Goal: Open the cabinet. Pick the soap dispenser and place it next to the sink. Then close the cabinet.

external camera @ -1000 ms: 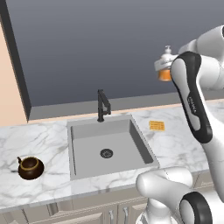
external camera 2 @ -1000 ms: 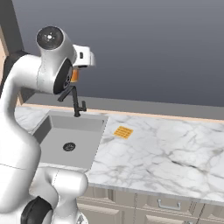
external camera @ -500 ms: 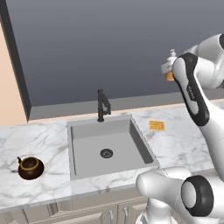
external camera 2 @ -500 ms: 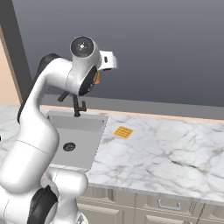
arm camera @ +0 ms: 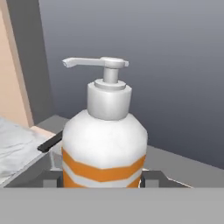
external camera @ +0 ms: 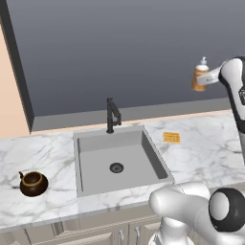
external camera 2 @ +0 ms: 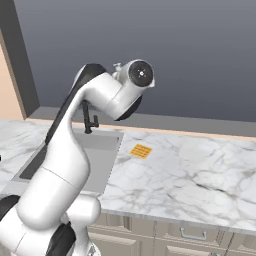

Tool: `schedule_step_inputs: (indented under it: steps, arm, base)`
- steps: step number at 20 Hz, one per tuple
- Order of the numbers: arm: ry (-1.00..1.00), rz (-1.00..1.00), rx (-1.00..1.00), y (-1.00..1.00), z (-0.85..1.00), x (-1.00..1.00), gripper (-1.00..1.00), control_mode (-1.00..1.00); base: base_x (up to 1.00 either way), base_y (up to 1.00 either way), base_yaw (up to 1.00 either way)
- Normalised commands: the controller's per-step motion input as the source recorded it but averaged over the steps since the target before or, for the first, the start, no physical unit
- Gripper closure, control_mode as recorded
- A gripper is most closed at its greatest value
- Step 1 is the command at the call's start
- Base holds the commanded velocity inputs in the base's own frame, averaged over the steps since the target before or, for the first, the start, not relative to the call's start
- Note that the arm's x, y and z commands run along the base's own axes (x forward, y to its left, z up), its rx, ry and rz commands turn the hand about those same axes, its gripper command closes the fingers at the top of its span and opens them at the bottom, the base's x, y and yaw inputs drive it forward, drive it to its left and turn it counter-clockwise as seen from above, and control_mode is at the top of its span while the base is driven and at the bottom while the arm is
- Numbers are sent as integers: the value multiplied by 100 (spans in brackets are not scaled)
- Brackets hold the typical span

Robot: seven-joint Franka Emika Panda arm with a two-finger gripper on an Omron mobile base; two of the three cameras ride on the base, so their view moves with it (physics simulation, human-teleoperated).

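At the bottom of the left base view, the front edge of the white marble counter [external camera: 201, 148] runs across the frame above low cabinet fronts [external camera: 95, 234]. To the right of the sink [external camera: 115, 160] the marble lies open, with one small orange pad [external camera: 171, 138] flat on it near the basin's far right corner. In the right base view the same bare stretch spreads from the centre to the right edge of the frame. On the lower left of the left base view a small dark brown kettle [external camera: 32, 183] stands on the marble, well apart from the basin's left rim.

The arm [external camera 2: 75, 150] rises from the lower left of the right base view and bends to a wrist at upper centre. In the left base view the gripper [external camera: 206, 80] is at the upper right, high above the counter, with the bare marble right of the sink under it. Its jaws are clamped on the soap dispenser [external camera: 200, 74], which stands upright in the air; in the hand view the bottle [arm camera: 104, 144] shows a white body with orange bands and a white pump whose spout points to the frame's left.

The grey basin holds nothing but its round drain [external camera: 116, 168]. The dark faucet [external camera: 112, 115] stands at its far rim, at the centre of the left base view. Behind it a plain dark grey wall [external camera: 119, 52] takes up the top of the frame.
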Motion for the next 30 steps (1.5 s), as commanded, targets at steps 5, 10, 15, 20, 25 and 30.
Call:
schedule_step_inputs:
  steps: [5,10,15,20,25,30]
  arm:
    - [2,29,0,-13,-17,-78,100,-100]
    - [1,18,-5,0,-27,-57,100,-100]
    - [-7,14,-5,2,-56,-15,100,-100]
    - [-11,13,0,9,-52,-4,100,-100]
    - [0,10,-1,16,-50,-4,100,-100]
    - [17,1,-7,25,-70,1,100,-100]
  base:
    - [0,0,0]
    - [0,0,0]
    - [0,0,0]
    - [0,0,0]
    - [0,0,0]
    - [0,0,0]
